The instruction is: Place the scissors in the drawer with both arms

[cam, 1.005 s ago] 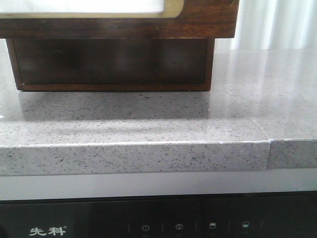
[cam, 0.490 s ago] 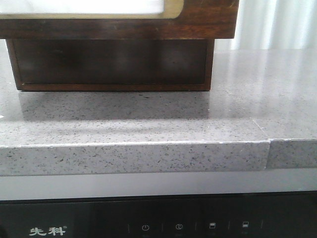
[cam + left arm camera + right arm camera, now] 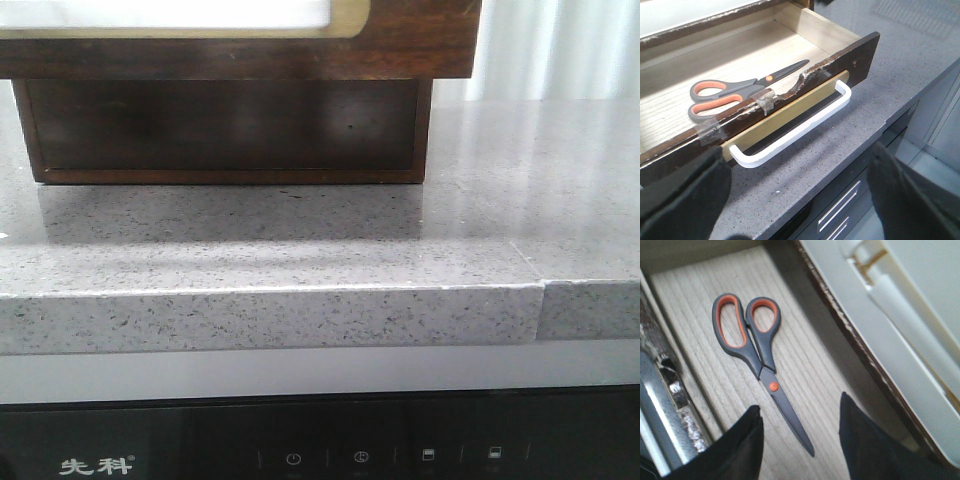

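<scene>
Currently, scissors: the small scissors with grey handles, orange-lined finger loops and dark grey blades (image 3: 740,89) (image 3: 756,355) lie flat on the pale wood-grain floor of the open drawer, blades closed, touched by neither arm.
Drawer: the wide dark brown wooden drawer (image 3: 840,57) (image 3: 700,340) is pulled out over the speckled grey stone worktop (image 3: 850,130) (image 3: 300,260); its front panel has a chipped, ragged top edge patched with strips of clear tape.
Handle: a white bar handle (image 3: 795,131) sits on a brass-coloured plate across the drawer front, free of any grip.
Left fingers: the left arm's black fingers (image 3: 690,200) stand wide apart, holding nothing, with the left gripper (image 3: 795,200) out in front of the drawer above the worktop, facing the handle.
Right fingers: the right arm's black fingers (image 3: 735,450) are also apart and hold nothing; the right gripper (image 3: 800,440) hangs over the drawer's inside, the blade tips lying between the two fingers in that view.
Cabinet: in the front view the dark wooden cabinet (image 3: 230,130) rests on the worktop, with the drawer front's cream-edged, round-cornered white area (image 3: 170,15) at the top of the frame; no arm shows there.
Below the worktop: a black appliance panel (image 3: 320,450) with white markings and small button icons.
</scene>
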`<control>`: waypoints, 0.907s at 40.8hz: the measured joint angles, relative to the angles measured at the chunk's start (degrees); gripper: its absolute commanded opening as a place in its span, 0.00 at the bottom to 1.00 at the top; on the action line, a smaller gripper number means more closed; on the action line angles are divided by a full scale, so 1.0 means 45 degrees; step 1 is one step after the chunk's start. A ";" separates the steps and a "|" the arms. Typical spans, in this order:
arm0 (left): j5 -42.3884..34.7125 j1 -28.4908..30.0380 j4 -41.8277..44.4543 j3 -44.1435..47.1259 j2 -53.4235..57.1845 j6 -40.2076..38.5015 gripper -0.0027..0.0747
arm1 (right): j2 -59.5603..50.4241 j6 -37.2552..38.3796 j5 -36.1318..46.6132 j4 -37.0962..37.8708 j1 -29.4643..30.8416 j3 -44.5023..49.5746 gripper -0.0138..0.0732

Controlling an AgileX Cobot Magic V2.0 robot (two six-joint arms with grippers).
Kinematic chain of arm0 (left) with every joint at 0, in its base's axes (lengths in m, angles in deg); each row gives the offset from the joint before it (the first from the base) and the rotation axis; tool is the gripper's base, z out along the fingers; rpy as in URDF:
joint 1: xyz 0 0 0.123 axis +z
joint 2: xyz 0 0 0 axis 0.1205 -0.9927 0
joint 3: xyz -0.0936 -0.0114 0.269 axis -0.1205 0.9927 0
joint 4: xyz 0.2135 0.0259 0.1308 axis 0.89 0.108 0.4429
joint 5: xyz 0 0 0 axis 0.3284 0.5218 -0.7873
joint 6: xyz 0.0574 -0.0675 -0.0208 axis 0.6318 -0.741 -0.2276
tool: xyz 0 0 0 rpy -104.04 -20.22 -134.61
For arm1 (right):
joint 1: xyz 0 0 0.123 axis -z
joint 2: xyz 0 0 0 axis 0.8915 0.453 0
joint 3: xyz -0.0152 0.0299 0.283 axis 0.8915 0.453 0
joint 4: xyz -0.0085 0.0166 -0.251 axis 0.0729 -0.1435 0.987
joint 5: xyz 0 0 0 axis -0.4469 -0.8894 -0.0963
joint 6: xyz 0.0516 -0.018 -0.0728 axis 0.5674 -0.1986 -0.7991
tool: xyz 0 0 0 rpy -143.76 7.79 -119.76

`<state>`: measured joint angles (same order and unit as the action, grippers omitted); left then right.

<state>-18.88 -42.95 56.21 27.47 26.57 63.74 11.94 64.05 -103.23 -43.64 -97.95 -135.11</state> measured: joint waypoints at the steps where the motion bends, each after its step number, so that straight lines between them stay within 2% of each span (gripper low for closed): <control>1: 0.0000 0.0000 0.0000 0.0000 0.0000 0.0000 0.74 | -0.0272 0.0499 0.0000 0.0026 0.0090 0.0086 0.60; 4: 0.0000 0.0000 0.0000 0.0000 0.0000 0.0000 0.74 | -0.1138 0.1440 0.0192 0.0054 0.0267 0.0573 0.60; 11: 0.0000 0.0000 0.0000 0.0000 0.0000 0.0000 0.74 | -0.3477 0.2441 0.1009 0.0080 0.0437 0.2843 0.60; 25: 0.0000 0.0000 0.0000 0.0000 0.0000 0.0000 0.74 | -0.8741 0.3023 0.1779 0.0080 0.0437 0.8008 0.60; 37: 0.0000 0.0000 0.0000 0.0000 0.0000 0.0000 0.74 | -1.1962 0.3066 0.0811 0.0190 0.0437 1.0105 0.60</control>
<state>-18.88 -42.95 56.21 27.47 26.57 63.74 -41.89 77.84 -99.58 -42.79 -95.98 -89.63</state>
